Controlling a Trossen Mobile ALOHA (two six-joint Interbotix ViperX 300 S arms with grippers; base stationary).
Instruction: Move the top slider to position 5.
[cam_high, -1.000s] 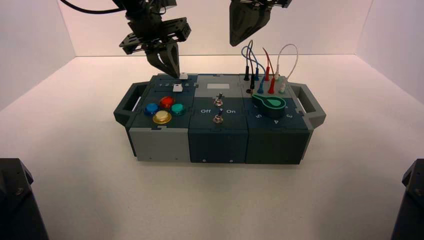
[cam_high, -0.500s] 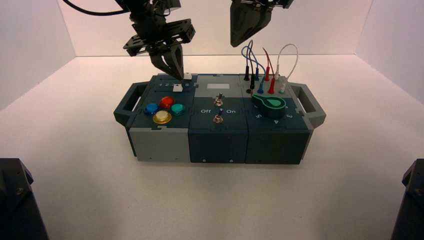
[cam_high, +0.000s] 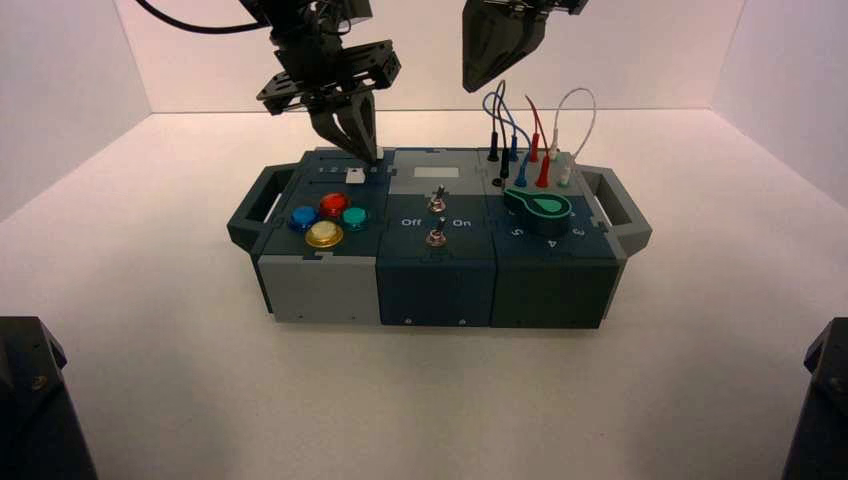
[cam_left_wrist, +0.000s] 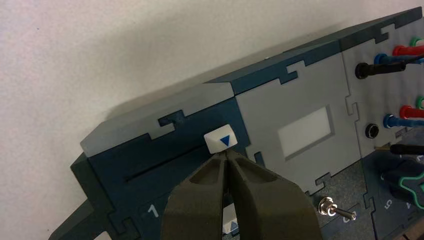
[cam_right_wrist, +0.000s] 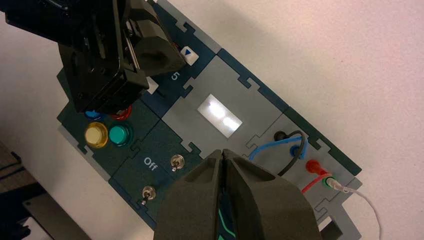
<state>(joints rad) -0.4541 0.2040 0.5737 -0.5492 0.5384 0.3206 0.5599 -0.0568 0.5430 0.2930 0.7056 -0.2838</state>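
The top slider (cam_left_wrist: 220, 141) is a small white square knob with a blue triangle. It sits at the end of its slot nearest the grey middle panel, beside the printed numeral 5 (cam_right_wrist: 175, 76). It also shows in the high view (cam_high: 379, 153) and the right wrist view (cam_right_wrist: 188, 54). My left gripper (cam_high: 367, 150) is shut, and its closed tips (cam_left_wrist: 226, 154) rest against the knob's side. My right gripper (cam_high: 482, 82) is shut and empty, held high above the box's back middle (cam_right_wrist: 222, 152).
The second white slider knob (cam_high: 354, 176) sits nearer the front, left of the top one. Round coloured buttons (cam_high: 325, 214), two toggle switches (cam_high: 437, 203), a green dial (cam_high: 541, 206) and plugged wires (cam_high: 530, 130) fill the box top. The box has side handles (cam_high: 256, 203).
My left gripper has moved to the right along the box's back edge. The top slider knob has slid right with it to the end of its slot. The right arm has not moved.
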